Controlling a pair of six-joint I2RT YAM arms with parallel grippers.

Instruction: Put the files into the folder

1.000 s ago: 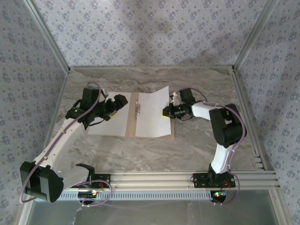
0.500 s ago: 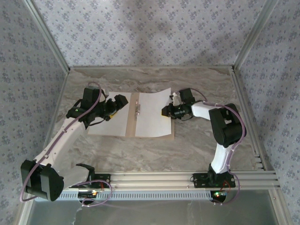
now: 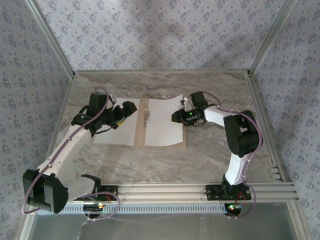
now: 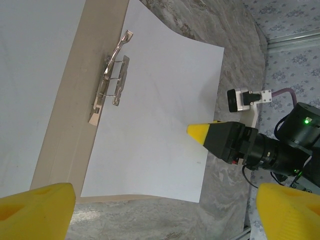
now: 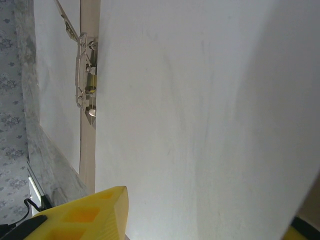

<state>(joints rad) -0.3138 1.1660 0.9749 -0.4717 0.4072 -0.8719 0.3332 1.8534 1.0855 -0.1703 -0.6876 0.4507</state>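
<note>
The right sheet [image 3: 161,125] lies just left of my right tool [image 3: 176,118], whose jaws stand apart at its edge; my left tool [image 3: 130,108] is wide open, empty

Around the one metal clip [image 3: 146,116] are one tan folder [image 3: 139,132] beneath it, two white files, the left sheet [image 3: 114,133] and the right sheet [image 3: 162,127], and two pincers, the left pincer [image 3: 131,108] and the right pincer [image 3: 175,118], flanking it.

The files [image 3: 161,125] are smooth matt white paper, the folder [image 3: 139,126] dull tan cardboard, its clip [image 3: 146,116] shiny metal
</note>
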